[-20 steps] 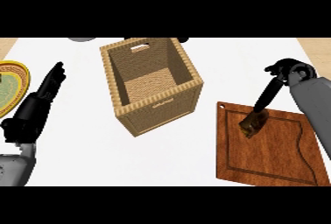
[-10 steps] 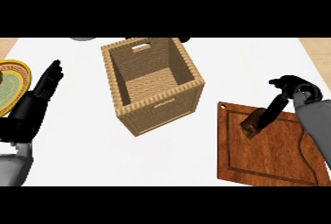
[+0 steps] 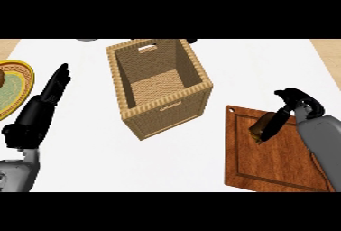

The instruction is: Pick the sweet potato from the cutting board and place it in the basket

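Note:
The brown sweet potato (image 3: 260,127) lies near the far left corner of the wooden cutting board (image 3: 266,169), at the right of the head view. My right hand (image 3: 293,100) comes in from the right. Its straight fingers (image 3: 279,118) slant down across the potato and touch it, hiding part of it, and the thumb sticks out above the wrist. The tall wicker basket (image 3: 166,115) stands open and empty to the left of the board. My left hand (image 3: 41,108) rests open at the left edge, fingers up.
A yellow-rimmed green plate (image 3: 15,90) lies at the far left edge with something brown on it. White counter (image 3: 180,158) stretches between the basket and the board and in front of both.
My right wrist has come down and nearer to the board, while its fingertips stay at the sweet potato. The left hand has hardly moved.

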`<action>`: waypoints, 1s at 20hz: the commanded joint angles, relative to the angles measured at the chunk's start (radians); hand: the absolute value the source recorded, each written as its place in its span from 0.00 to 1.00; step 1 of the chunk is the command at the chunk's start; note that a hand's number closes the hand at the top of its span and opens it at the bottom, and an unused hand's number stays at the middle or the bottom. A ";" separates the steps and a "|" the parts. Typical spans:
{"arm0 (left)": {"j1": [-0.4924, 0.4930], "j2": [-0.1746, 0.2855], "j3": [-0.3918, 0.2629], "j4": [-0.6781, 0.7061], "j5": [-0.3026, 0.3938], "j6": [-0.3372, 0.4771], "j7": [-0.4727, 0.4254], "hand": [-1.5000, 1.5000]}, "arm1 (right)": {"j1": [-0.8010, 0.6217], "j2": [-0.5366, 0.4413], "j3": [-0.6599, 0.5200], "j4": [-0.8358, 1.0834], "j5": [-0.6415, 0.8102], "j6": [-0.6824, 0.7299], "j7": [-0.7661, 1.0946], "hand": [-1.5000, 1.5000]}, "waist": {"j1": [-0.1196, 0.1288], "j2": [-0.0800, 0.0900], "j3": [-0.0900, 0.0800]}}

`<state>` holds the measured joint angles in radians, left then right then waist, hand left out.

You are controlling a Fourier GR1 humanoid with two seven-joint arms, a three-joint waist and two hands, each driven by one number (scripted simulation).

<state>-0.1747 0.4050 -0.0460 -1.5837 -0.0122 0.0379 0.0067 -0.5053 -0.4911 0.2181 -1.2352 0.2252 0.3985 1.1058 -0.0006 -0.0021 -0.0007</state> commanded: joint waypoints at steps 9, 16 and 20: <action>-0.006 -0.022 0.048 0.065 -0.019 -0.036 -0.048 0.50 | 0.044 0.052 -0.022 -0.052 0.036 0.020 0.164 0.00 | 0.001 0.002 0.000; -0.054 -0.046 0.038 0.023 -0.045 -0.035 0.029 0.50 | 0.087 0.064 -0.038 0.009 0.087 -0.010 0.080 0.00 | 0.001 0.002 0.001; -0.102 -0.048 0.055 0.059 -0.048 -0.040 0.040 0.50 | 0.122 0.058 -0.056 -0.005 0.072 0.022 0.083 0.00 | -0.004 0.002 0.000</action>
<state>-0.2182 0.3665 0.0046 -1.5375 -0.0486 -0.0071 0.0071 -0.3901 -0.4296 0.1834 -1.2655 0.3049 0.3708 1.0782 -0.0008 -0.0017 -0.0015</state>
